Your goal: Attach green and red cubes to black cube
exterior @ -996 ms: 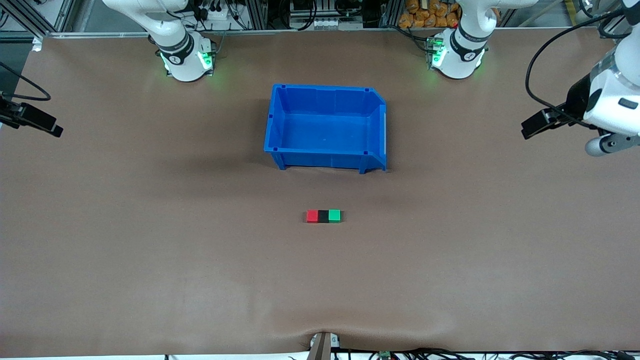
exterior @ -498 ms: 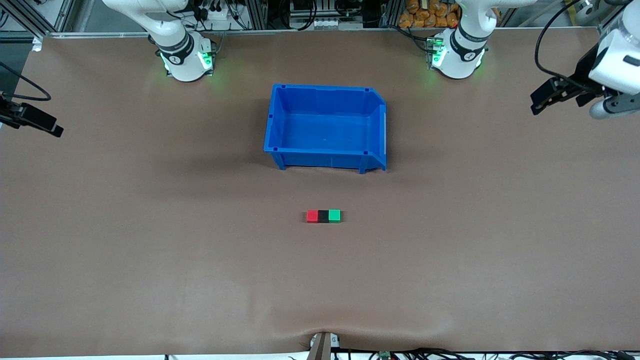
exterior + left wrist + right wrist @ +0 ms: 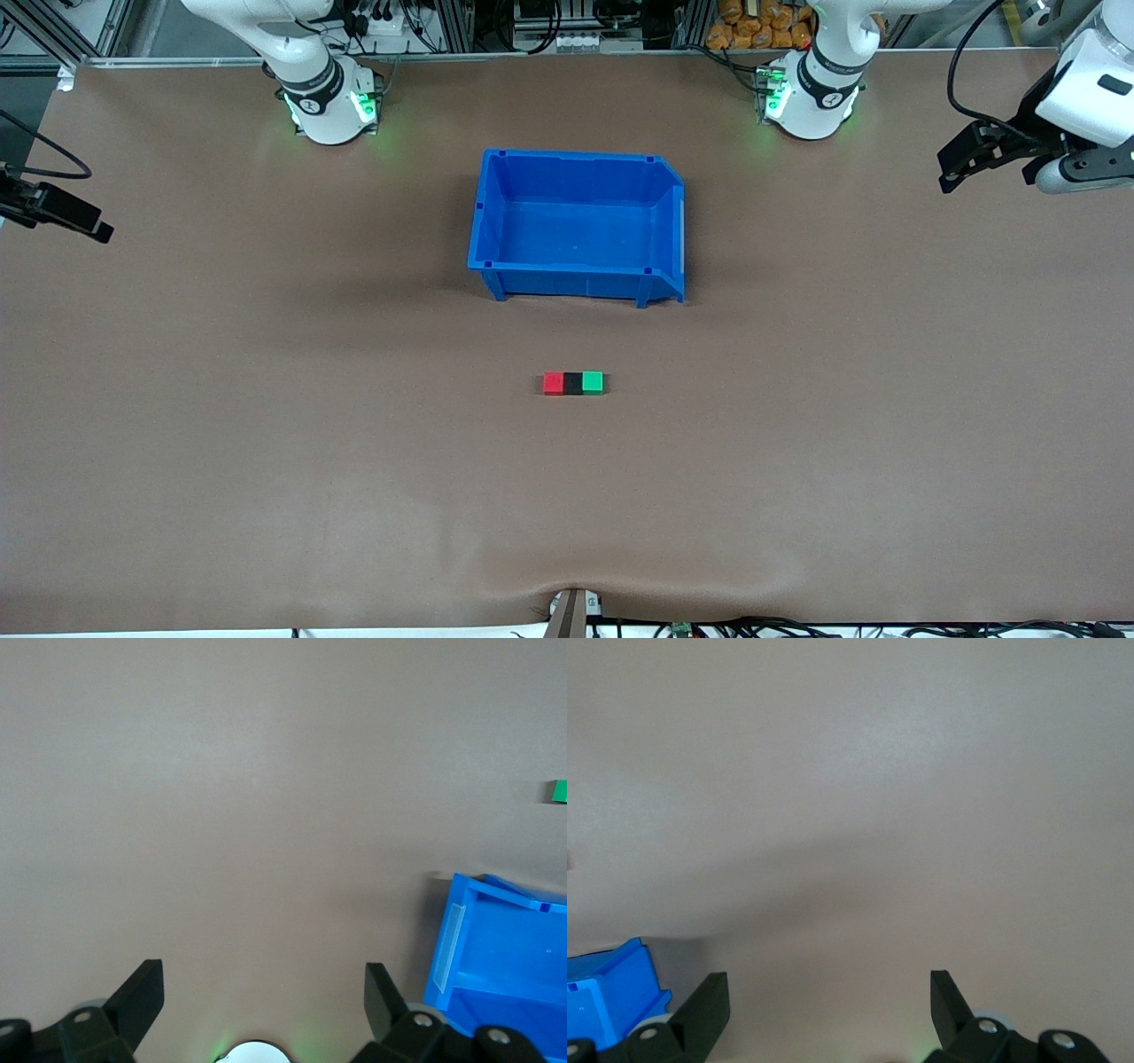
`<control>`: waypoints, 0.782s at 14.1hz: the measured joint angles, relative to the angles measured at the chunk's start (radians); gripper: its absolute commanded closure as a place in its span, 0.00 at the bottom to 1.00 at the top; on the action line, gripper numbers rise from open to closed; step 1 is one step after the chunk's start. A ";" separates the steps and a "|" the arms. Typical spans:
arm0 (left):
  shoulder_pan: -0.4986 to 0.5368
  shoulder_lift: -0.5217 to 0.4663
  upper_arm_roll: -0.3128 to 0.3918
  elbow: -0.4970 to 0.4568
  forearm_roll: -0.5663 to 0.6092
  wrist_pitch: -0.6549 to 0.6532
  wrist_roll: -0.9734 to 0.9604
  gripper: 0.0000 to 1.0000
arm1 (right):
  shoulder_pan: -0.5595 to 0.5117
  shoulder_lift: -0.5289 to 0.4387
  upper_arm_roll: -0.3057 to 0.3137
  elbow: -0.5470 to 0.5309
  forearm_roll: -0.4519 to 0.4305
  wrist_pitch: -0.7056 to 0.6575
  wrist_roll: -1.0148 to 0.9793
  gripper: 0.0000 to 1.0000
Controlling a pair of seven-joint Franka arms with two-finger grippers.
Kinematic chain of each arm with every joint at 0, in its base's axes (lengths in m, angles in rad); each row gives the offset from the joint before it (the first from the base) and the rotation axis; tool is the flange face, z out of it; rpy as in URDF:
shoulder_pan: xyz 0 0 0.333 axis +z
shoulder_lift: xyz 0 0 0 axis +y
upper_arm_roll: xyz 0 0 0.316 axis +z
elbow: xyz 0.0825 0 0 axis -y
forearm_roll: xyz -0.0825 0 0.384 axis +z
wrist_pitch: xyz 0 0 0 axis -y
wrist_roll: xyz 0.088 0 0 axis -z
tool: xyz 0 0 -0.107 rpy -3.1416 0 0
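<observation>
1. The red cube (image 3: 554, 383), the black cube (image 3: 573, 383) and the green cube (image 3: 593, 382) sit in one row on the brown table (image 3: 266, 425), touching side to side, with the black one in the middle.
2. The red cube is at the end of the row toward the right arm. The green cube is at the end toward the left arm.
3. The blue bin (image 3: 496, 213) sits farther from the front camera than the row, with a gap between them.
4. The left claw (image 3: 961, 164) hangs over the left arm's end of the table, well apart from the cubes. Its fingers (image 3: 142, 997) are spread wide and hold nothing.
5. The right claw (image 3: 826, 1010) is over bare table at the right arm's end, well apart from the cubes. Its fingers (image 3: 709, 1005) are spread wide too, with nothing between them.
</observation>
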 measured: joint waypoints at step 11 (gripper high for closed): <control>0.002 0.007 0.003 0.003 0.000 0.001 0.015 0.00 | 0.000 0.000 -0.001 0.000 0.001 -0.007 0.000 0.00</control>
